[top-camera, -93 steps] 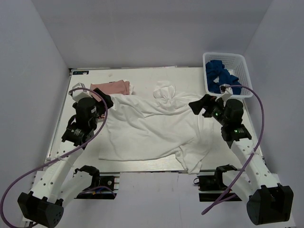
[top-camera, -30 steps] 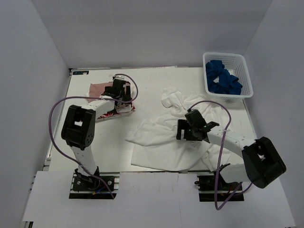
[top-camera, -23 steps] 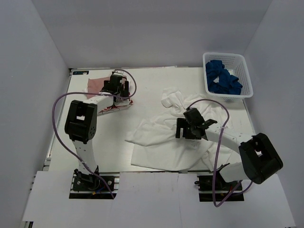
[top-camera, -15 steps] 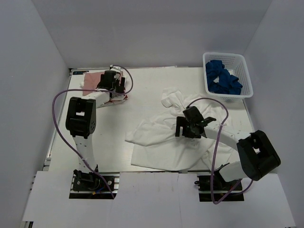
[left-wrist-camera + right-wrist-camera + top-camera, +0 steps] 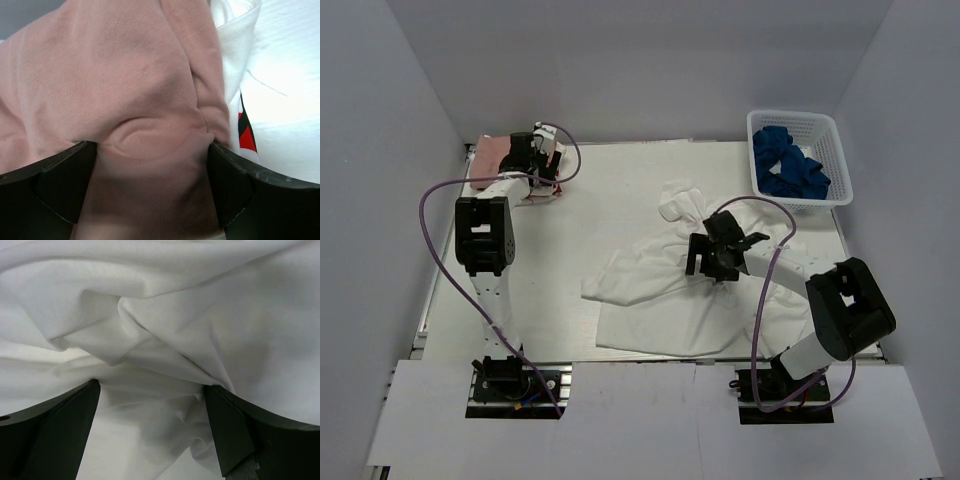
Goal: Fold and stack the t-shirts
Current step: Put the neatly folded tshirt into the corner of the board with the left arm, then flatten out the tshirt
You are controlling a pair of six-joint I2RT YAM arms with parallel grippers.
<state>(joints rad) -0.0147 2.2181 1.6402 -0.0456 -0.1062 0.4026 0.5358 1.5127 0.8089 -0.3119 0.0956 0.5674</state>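
Cloth tees: three t-shirts on the worktop point(image 5: 620, 190), two of them folded.
Large white tee point(image 5: 660, 300): one, rumpled and spread across the middle and right of the worktop.
Dusty-pink tee point(image 5: 492, 152): one, folded in the far left corner.
White-and-red printed tee point(image 5: 245, 137): one, lying under the pink one, as the left wrist view shows.
Basket point(image 5: 840, 165): one white slatted basket at the far right corner, close to the large white tee.
Basket contents: blue cloths point(image 5: 785, 165) heaped together; how many cannot be told.
Arms: two, both stretched out over the worktop.
Left gripper point(image 5: 150, 165): jaws spread wide, both fingers point(image 5: 60, 185) pressed down into the pink cloth, which puckers between them.
Right gripper point(image 5: 150, 405): jaws spread wide over the large white tee near its middle, with folds of white cloth filling the gap.
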